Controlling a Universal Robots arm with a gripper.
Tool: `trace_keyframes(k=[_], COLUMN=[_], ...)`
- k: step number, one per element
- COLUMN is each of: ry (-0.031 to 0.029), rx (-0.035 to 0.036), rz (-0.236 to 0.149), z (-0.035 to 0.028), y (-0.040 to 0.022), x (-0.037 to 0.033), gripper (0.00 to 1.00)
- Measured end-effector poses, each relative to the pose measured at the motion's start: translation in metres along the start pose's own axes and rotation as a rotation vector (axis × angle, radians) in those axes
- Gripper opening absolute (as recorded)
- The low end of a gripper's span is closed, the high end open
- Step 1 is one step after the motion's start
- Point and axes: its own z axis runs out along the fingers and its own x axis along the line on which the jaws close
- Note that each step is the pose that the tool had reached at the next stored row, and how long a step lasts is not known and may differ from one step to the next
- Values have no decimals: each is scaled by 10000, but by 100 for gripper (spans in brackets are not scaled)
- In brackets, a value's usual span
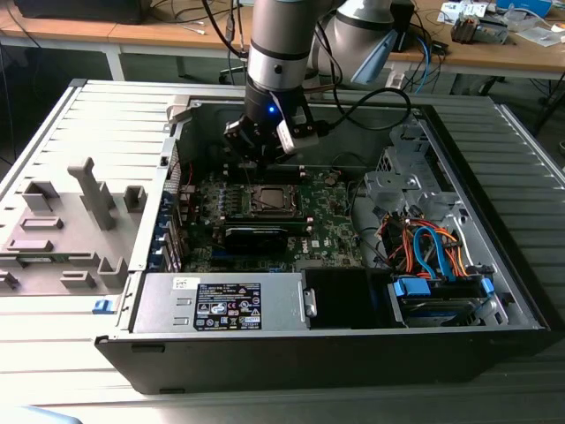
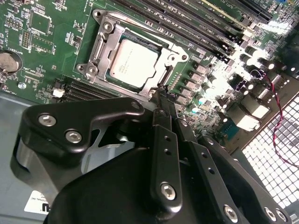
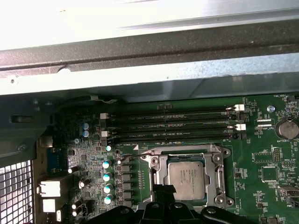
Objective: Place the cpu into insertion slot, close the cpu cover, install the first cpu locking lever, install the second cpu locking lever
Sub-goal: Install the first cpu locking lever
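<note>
Cpu [image 2: 130, 64] sits under closed cpu cover [image 2: 103, 42], print unreadable.

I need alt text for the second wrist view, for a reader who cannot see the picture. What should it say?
A silvery square cpu sits in its insertion slot on a green board, with the metal cpu cover framing it. The black gripper fills the foreground, its fingertips close together just beside the slot's edge.
</note>
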Motion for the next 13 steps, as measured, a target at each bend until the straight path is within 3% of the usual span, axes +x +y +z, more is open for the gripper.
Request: trace_keyframes(k=[11, 12, 13], ry=[0, -3, -14], rx=[0, -1, -1], rz=[0, -1, 0], z=[0, 3, 12], y=[6, 10, 4], x=[0, 33, 127], gripper=[11, 11, 11])
